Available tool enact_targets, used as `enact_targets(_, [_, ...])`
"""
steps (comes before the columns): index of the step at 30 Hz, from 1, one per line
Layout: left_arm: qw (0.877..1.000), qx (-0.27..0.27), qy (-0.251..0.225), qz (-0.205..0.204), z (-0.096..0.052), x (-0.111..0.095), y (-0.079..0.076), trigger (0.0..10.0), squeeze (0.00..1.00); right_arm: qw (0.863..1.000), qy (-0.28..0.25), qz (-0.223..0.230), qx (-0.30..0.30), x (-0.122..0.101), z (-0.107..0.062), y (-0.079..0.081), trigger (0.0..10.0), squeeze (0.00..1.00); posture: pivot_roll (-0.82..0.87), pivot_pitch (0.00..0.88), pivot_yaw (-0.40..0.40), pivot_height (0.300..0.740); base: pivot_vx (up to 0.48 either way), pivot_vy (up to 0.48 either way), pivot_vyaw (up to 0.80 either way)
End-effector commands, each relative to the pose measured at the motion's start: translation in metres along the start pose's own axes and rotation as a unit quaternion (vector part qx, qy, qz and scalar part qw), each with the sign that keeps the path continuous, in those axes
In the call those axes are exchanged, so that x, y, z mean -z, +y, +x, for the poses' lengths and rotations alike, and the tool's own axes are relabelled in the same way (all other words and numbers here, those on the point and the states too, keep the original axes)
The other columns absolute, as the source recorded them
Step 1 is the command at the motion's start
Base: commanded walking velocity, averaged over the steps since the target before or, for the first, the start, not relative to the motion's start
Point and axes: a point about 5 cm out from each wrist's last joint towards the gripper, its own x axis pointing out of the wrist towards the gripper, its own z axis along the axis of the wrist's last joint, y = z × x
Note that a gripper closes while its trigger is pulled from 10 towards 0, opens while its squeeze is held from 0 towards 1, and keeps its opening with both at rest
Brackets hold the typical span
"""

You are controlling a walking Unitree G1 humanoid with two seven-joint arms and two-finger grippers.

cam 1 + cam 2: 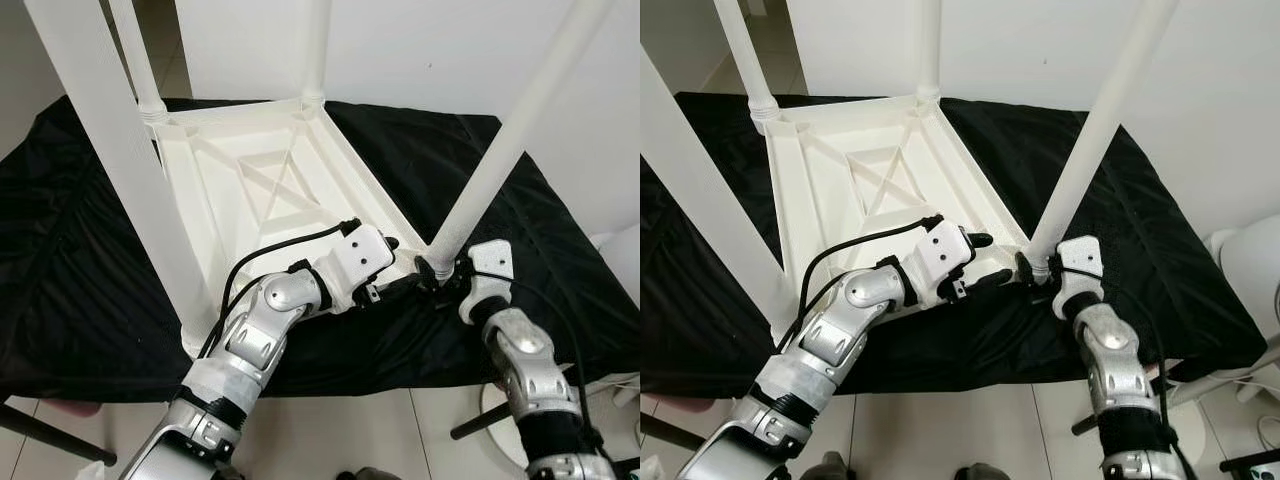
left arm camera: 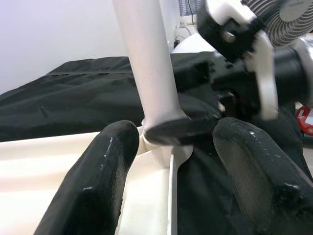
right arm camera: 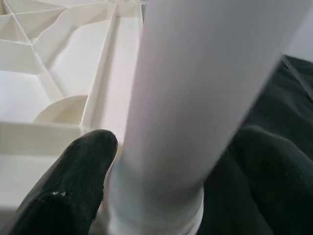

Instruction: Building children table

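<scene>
A white plastic children's table (image 1: 265, 185) lies upside down on a bench draped in black cloth (image 1: 80, 250), its ribbed underside facing up and four white legs rising from the corners. The right claw (image 1: 1032, 268) is open around the base of the near right leg (image 1: 1095, 130), one black finger (image 3: 73, 181) on each side of the tube just above its socket collar. Just beside it, on the side toward the tabletop, the left claw (image 1: 985, 262) sits at the table's near rim with its fingers (image 2: 93, 181) spread apart, straddling the rim edge and pointing at that same leg base without gripping it. Beyond the right claw, a white fan (image 2: 283, 19) stands off the bench.
</scene>
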Motion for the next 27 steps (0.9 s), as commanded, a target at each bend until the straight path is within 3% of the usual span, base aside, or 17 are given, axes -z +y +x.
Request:
enact_targets(1, [1.000, -0.004, -0.003, 0.005, 0.003, -0.002, 0.001, 10.0, 0.00, 1.000, 0.007, -0.009, -0.014, 0.003, 0.004, 0.001, 10.0, 0.00, 0.04, 0.000, -0.063, 0.740, 0.000, 0.000, 0.00])
enact_targets(9, [1.000, -0.006, -0.003, 0.008, 0.002, -0.002, 0.003, 10.0, 0.00, 0.999, 0.011, -0.011, -0.043, 0.001, 0.018, 0.003, 10.0, 0.00, 0.05, 0.000, -0.063, 0.740, 0.000, 0.000, 0.00])
enact_targets(10, [1.000, -0.007, -0.003, 0.008, 0.002, -0.003, 0.003, 10.0, 0.00, 0.999, 0.013, -0.008, -0.050, 0.003, 0.019, 0.004, 0.0, 0.00, 0.05, 0.000, -0.063, 0.740, 0.000, 0.000, 0.00])
enact_targets(23, [1.000, -0.011, 0.001, 0.006, 0.000, -0.002, 0.003, 10.0, 0.00, 0.998, 0.034, 0.012, -0.047, 0.021, 0.012, 0.000, 0.0, 0.00, 0.06, 0.000, -0.059, 0.740, 0.000, 0.000, 0.00])
enact_targets(24, [1.000, -0.011, 0.001, 0.006, 0.000, -0.002, 0.003, 10.0, 0.00, 0.999, 0.034, 0.017, -0.034, 0.023, 0.011, -0.002, 4.5, 0.00, 0.05, 0.000, -0.055, 0.740, 0.000, 0.000, 0.00])
enact_targets(25, [1.000, -0.011, 0.001, 0.006, 0.000, -0.002, 0.003, 10.0, 0.00, 0.999, 0.034, 0.017, -0.034, 0.023, 0.011, -0.002, 4.5, 0.00, 0.05, 0.000, -0.055, 0.740, 0.000, 0.000, 0.00])
enact_targets(26, [1.000, -0.010, 0.001, 0.006, 0.000, -0.002, 0.004, 10.0, 0.00, 0.999, 0.037, 0.024, -0.018, 0.025, 0.010, -0.003, 10.0, 0.00, 0.05, 0.000, -0.055, 0.740, 0.000, 0.000, 0.00])
enact_targets(27, [1.000, -0.010, 0.001, 0.007, 0.000, -0.002, 0.004, 10.0, 0.00, 0.999, 0.039, 0.029, -0.008, 0.026, 0.010, -0.004, 10.0, 0.00, 0.05, 0.000, -0.055, 0.740, 0.000, 0.000, 0.00])
